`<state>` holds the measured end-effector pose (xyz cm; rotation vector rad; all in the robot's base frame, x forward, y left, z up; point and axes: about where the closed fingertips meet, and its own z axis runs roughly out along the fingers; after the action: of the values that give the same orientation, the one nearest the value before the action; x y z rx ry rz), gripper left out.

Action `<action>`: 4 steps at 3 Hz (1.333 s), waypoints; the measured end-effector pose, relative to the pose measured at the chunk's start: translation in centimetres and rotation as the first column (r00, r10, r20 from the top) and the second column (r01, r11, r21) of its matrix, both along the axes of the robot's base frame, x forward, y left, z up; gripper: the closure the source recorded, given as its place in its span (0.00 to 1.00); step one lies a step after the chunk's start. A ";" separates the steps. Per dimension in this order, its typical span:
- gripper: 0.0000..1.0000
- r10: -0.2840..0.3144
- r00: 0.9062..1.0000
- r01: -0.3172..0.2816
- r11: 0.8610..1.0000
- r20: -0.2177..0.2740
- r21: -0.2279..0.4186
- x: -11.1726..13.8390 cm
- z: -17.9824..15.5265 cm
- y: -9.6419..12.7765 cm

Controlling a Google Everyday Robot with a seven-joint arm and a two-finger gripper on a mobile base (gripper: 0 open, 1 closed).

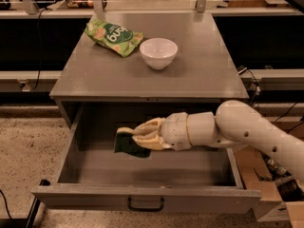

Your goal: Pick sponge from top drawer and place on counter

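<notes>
You see the counter [199, 75] in dull, matt grey metal, and the drawer [142, 201] below it looks the same. On the counter sit a glossy white bowl [158, 52] and a shiny, crinkled bag [113, 34]. Below the counter, the smooth cream gripper [135, 136] clamps the rough green sponge [127, 145].

Speckled beige floor [28, 151], dark shelving [14, 46] behind, cardboard boxes [268, 198] at right, dim warm light.
</notes>
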<state>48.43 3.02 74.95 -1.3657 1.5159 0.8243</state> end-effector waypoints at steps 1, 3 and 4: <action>1.00 0.006 1.000 -0.006 1.000 0.015 -0.030 0.4 3.3 -0.7; 1.00 -0.027 1.000 0.029 0.992 0.015 -0.119 4.8 9.8 -3.2; 1.00 -0.082 0.997 0.079 0.990 -0.017 -0.120 8.4 11.7 -5.4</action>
<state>56.81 -2.37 86.63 -1.3759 1.6489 0.7104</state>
